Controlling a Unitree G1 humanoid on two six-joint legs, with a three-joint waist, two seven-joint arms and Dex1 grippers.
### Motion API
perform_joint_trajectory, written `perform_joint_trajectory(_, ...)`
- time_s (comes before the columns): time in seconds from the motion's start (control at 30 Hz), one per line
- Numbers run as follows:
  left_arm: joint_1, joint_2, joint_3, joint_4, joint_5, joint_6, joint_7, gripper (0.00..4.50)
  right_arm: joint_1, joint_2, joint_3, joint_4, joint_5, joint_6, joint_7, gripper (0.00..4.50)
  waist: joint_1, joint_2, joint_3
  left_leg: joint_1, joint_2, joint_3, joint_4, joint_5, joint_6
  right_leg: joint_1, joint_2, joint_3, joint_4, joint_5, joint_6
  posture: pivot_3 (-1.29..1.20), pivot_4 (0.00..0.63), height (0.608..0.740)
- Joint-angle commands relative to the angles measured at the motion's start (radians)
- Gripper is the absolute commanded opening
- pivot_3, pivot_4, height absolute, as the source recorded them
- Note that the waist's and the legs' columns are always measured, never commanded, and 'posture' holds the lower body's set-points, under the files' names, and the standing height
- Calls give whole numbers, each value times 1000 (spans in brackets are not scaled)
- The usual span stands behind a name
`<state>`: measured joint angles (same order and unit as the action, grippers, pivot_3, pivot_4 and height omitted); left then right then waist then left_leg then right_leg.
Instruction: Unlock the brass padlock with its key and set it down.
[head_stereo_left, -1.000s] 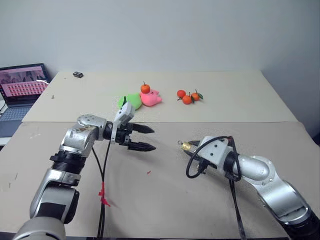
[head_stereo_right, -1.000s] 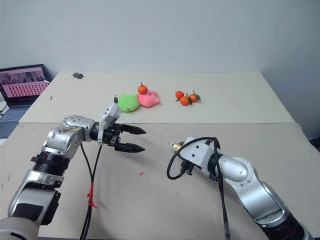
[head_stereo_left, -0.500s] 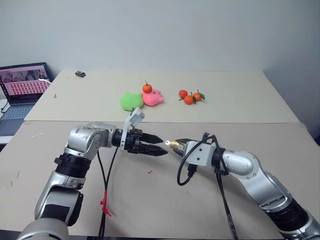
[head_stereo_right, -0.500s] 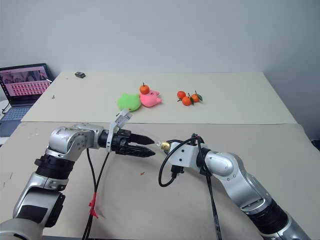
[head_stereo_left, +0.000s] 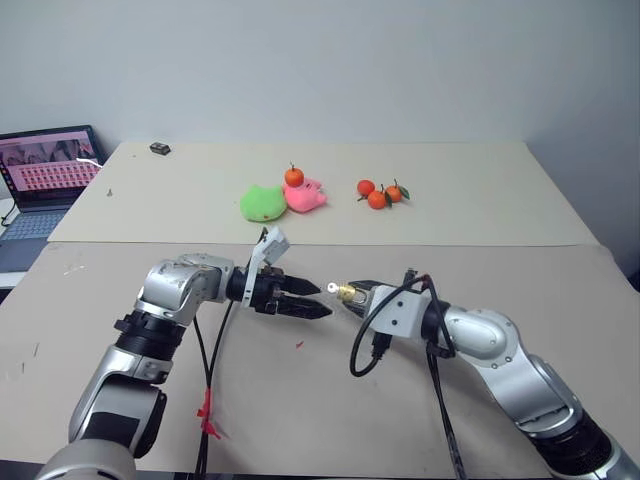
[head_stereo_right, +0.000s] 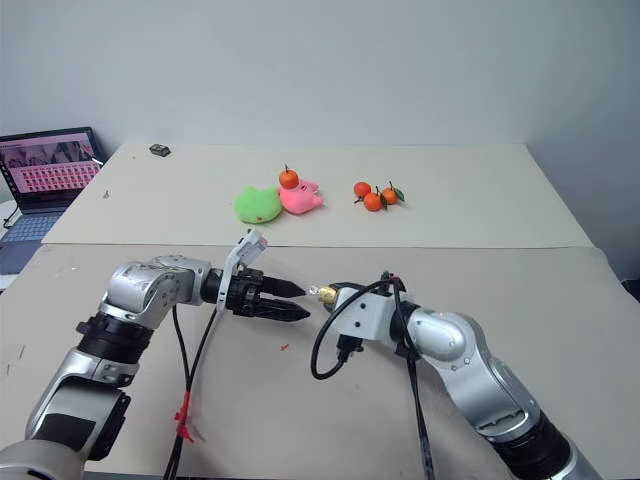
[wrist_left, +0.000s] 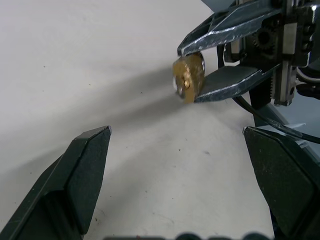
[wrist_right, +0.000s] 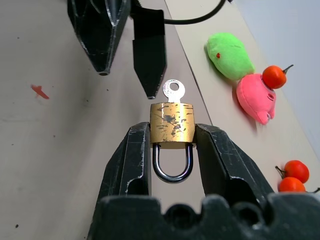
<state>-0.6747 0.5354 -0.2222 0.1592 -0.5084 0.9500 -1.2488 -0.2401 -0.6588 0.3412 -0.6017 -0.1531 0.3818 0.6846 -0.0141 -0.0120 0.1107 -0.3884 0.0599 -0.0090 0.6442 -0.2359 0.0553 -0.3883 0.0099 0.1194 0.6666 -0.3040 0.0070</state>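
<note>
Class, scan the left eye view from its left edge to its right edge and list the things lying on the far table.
Small dark object → green plush toy → pink plush toy → cluster of orange mandarins.

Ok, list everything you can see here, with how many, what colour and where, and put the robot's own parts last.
brass padlock: one, gold-yellow with a silvery shackle, clamped between the right gripper's fingers above the near table
key: one, silvery, sticking out of the padlock's body toward the left gripper
mandarins: three in a cluster plus one on the pink toy, orange, far table
green plush toy: one, far table
pink plush toy: one, touching the green one
laptop: one, screen lit, far left
small dark object: one, far table's back corner
red scrap: one, near table
left gripper: open, tips close to the key
right gripper: shut on the padlock
</note>
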Motion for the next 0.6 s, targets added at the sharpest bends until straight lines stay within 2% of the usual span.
perform_joint_trajectory(0.03, -36, -3, -2, 11, 6, -33, -14, 4500, -3, -1, -22, -48, 6, 4, 17, 910, -1, 0, 0, 0, 0, 0, 0, 0, 0, 0, 0, 0, 0, 0, 0, 0, 150, 660)
perform_joint_trajectory(0.6, -60, -2, 5, 31, 5, -56, -35, 4500, 15, 20, -14, -61, 1, 22, 33, 910, 0, 0, 0, 0, 0, 0, 0, 0, 0, 0, 0, 0, 0, 0, 0, 0, 150, 660)
